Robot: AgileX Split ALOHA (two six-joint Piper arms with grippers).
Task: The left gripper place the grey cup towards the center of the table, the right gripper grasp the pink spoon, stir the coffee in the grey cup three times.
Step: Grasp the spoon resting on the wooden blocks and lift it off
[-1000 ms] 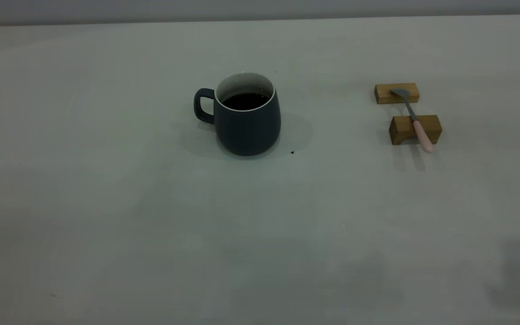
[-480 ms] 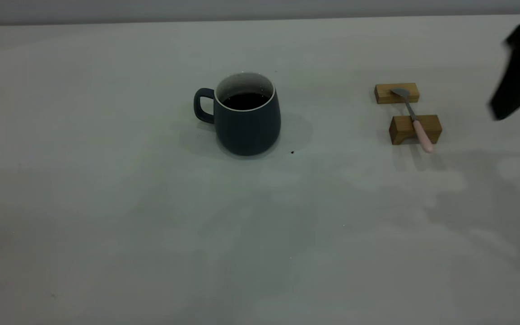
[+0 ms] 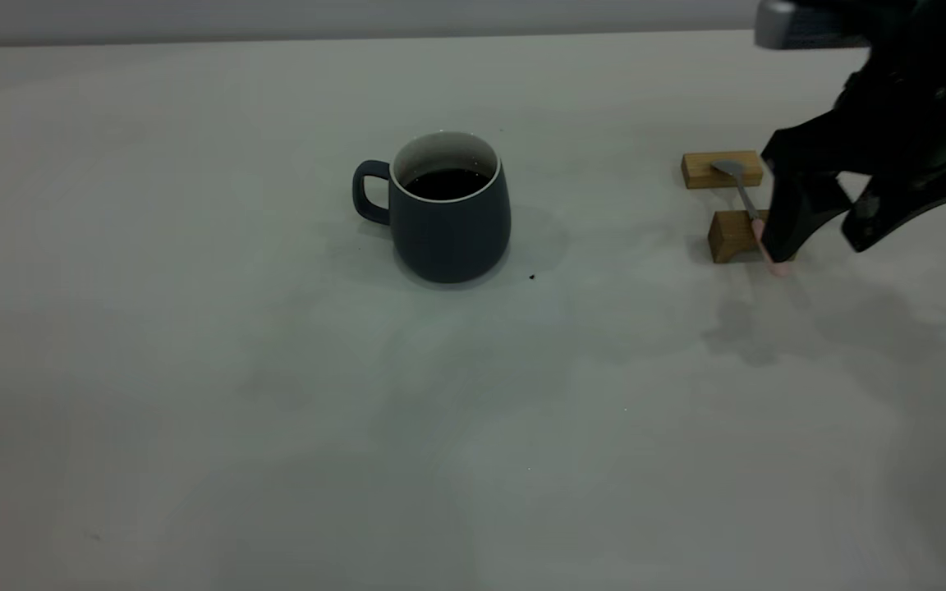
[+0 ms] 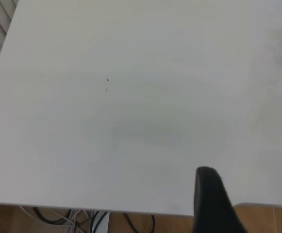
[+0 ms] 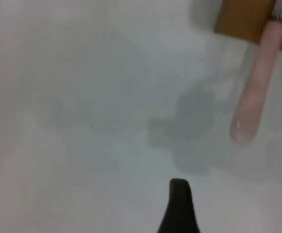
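Nearest the camera, in front of the grey cup (image 3: 450, 209), lay only bare table (image 3: 276, 427). The cup stood upright near the table's centre, its handle turned toward the left arm's side, dark coffee (image 3: 446, 183) low inside the white interior. Well to the cup's right, the pink spoon (image 3: 748, 209) rested across two wooden blocks (image 3: 736, 234), its bowl on the farther block, its pink handle overhanging the nearer one. The right gripper (image 3: 822, 242) hung just right of the spoon with its fingers spread apart, one finger (image 3: 793, 217) crossing in front of the handle. The left gripper (image 4: 213, 204) was away from the cup, over bare table by its edge; it was open.
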